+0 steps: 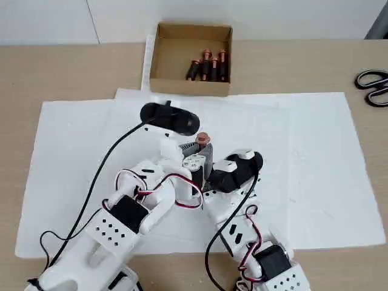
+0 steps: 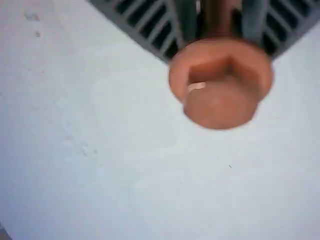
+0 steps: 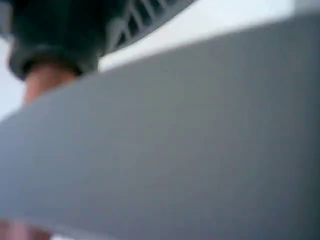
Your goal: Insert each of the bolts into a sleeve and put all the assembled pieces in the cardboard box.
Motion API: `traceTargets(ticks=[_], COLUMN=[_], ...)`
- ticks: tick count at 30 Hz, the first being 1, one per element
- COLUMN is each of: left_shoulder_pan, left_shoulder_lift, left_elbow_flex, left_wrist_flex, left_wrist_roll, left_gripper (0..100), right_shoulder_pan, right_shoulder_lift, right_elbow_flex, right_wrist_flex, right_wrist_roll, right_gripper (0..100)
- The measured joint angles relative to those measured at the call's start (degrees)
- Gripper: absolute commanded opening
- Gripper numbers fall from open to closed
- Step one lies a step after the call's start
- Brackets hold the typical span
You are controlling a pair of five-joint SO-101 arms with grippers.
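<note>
Both arms meet at the middle of the white sheet. A copper bolt stands up between the ribbed grey fingers, and its hexagonal head faces the left wrist camera. My left gripper is shut on the bolt's shaft just behind the head. A black sleeve sits on the bolt, with copper shaft showing below it. My right gripper is shut on the sleeve, and one of its grey fingers hides most of it. The cardboard box at the back holds several assembled pieces.
Black-handled scissors lie at the table's far right edge. The white sheet has bare room to the left and right of the arms. Black cables trail from both arms towards the front edge.
</note>
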Motion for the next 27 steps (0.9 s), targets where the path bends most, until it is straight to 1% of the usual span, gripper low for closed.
traceTargets(ticks=[17, 20, 23, 27], left_shoulder_pan=[0.3, 0.3, -0.1, -0.2], left_shoulder_lift=[-1.1, -1.1, -1.3, -1.2], left_elbow_flex=[4.1, 4.1, 4.1, 2.7], left_wrist_flex=[-0.4, -0.4, 1.5, 5.8], left_wrist_roll=[0.0, -0.5, -1.7, -2.3], left_gripper=[2, 11, 20, 21], right_shoulder_pan=[-0.1, -0.1, -0.1, 0.2], right_shoulder_lift=[0.1, 0.1, 0.1, 0.1], right_elbow_flex=[0.1, 0.1, 0.1, 0.0], right_wrist_flex=[0.0, 0.0, 0.1, 0.1], right_wrist_roll=[-0.1, -0.1, 0.0, 0.0], right_gripper=[0.4, 0.4, 0.4, 0.4])
